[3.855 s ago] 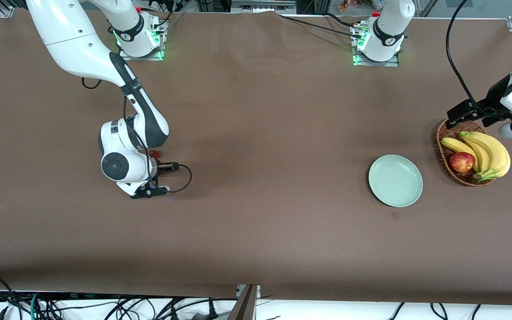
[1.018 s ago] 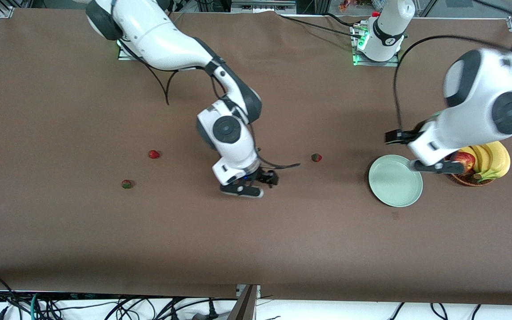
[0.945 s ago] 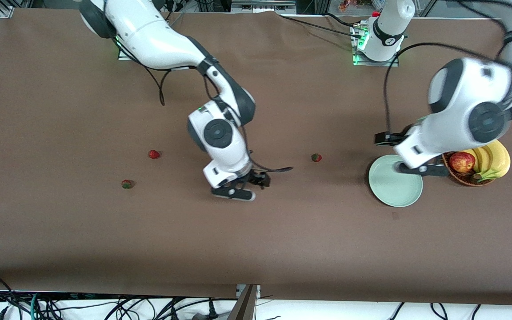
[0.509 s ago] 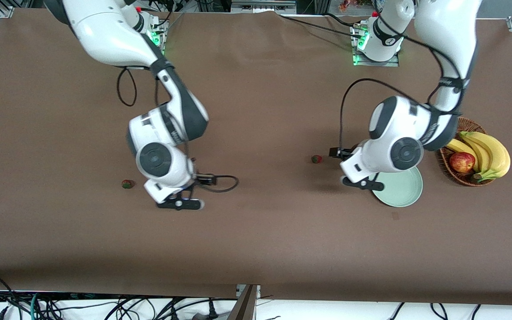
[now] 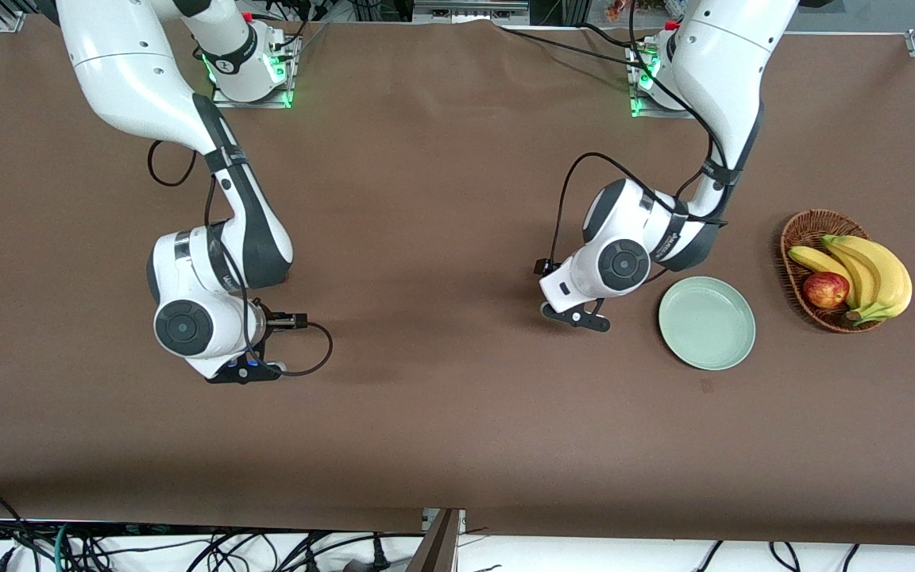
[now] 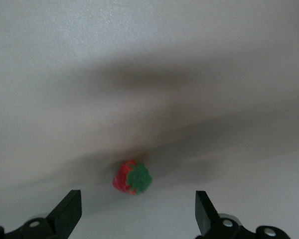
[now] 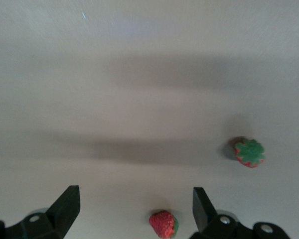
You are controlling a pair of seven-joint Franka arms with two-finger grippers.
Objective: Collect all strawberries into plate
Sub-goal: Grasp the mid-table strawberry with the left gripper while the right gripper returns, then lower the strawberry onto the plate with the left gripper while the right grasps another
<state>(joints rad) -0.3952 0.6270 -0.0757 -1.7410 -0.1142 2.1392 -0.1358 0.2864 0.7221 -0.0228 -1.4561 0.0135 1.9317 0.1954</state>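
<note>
The pale mint-green plate (image 5: pixel 706 322) lies bare, toward the left arm's end of the table. My left gripper (image 5: pixel 577 316) hangs low beside the plate, toward the table's middle. In the left wrist view it (image 6: pixel 136 200) is open, with one strawberry (image 6: pixel 132 178) on the cloth just ahead of the gap between its fingers. My right gripper (image 5: pixel 245 372) is low toward the right arm's end. In the right wrist view it (image 7: pixel 134 191) is open, with one strawberry (image 7: pixel 163 224) between its fingers and another strawberry (image 7: pixel 249 152) farther off. All strawberries are hidden under the arms in the front view.
A brown wicker basket (image 5: pixel 803 226) with bananas (image 5: pixel 870 274) and a red apple (image 5: pixel 825 289) stands beside the plate at the left arm's end. Brown cloth covers the table. Cables hang below the edge nearest the front camera.
The right arm has swung back toward its end of the table, over two strawberries. The left arm has moved from over the plate to over the middle strawberry.
</note>
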